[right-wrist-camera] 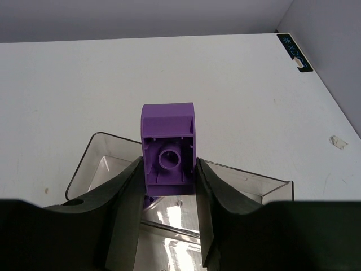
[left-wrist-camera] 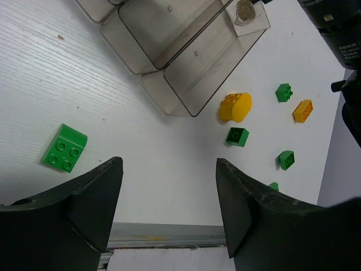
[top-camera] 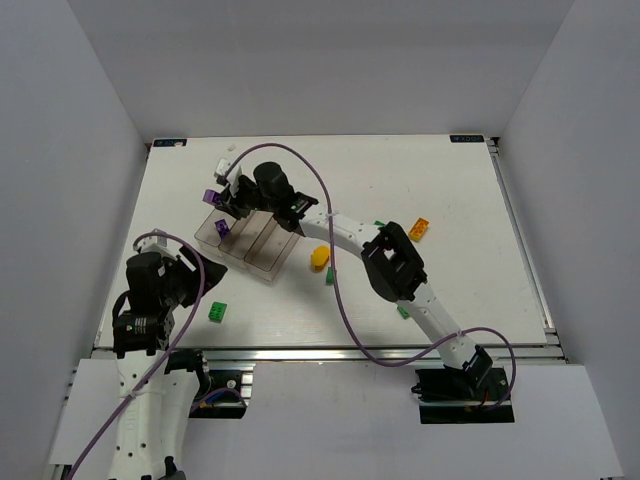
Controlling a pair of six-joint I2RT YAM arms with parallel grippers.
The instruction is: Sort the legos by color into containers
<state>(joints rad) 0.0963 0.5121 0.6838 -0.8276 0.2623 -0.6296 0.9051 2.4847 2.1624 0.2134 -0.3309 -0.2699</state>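
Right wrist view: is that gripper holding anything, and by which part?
Yes. The right gripper holds a purple brick, pinched by its two opposite side walls, hollow underside toward the camera, above the tray.

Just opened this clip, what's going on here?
The right tool holds a purple brick over one end of the three-compartment tray, not yet released. The left tool is open and empty above the table, near a green brick. A yellow oval and an orange brick are among those lying loose beside the tray.
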